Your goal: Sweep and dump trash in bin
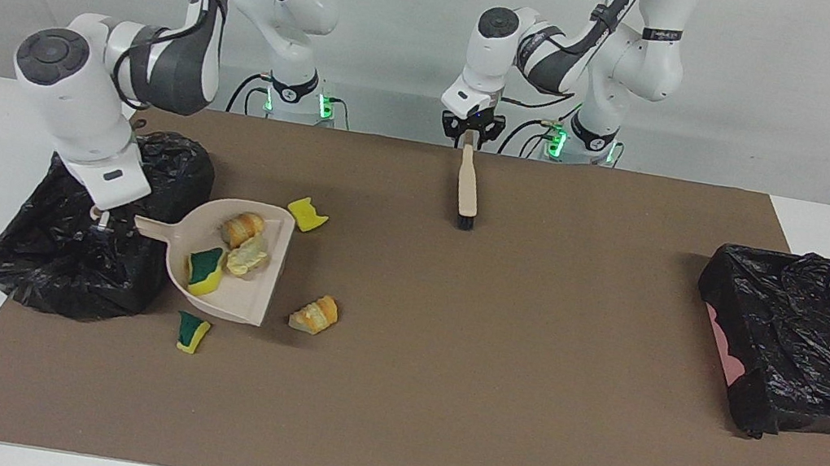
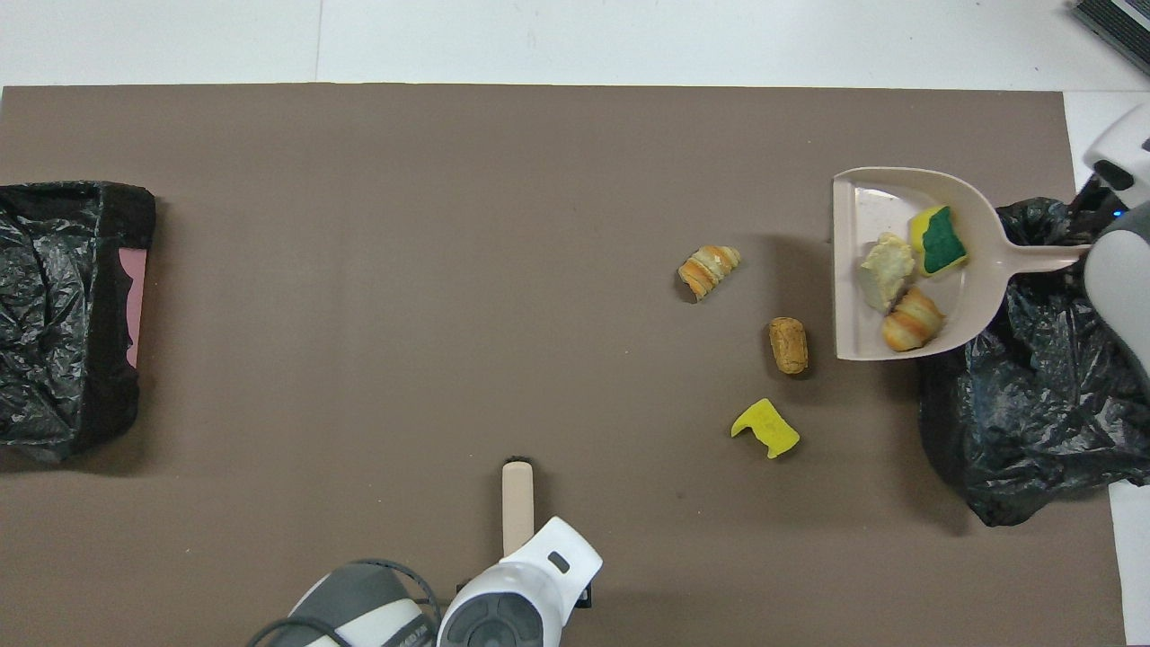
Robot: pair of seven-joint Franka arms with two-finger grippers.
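Observation:
My right gripper [image 1: 102, 223] is shut on the handle of the beige dustpan [image 1: 237, 264], over the black-bagged bin [image 1: 83, 249]. The dustpan [image 2: 907, 261] holds three trash pieces: a croissant bit [image 1: 243, 228], a pale bread bit [image 1: 248, 257] and a green-faced sponge [image 1: 205, 269]. On the mat beside it lie a yellow sponge [image 1: 307, 214], a croissant bit [image 1: 315, 314], a green-faced sponge [image 1: 193, 331] and a brown bread bit [image 2: 789, 345]. My left gripper [image 1: 470, 136] is opening around the beige brush [image 1: 468, 187], which hangs bristles down near the robots' edge.
A second black-bagged bin [image 1: 802, 340] with a pink side stands at the left arm's end of the brown mat [image 1: 492, 376]. White table surrounds the mat.

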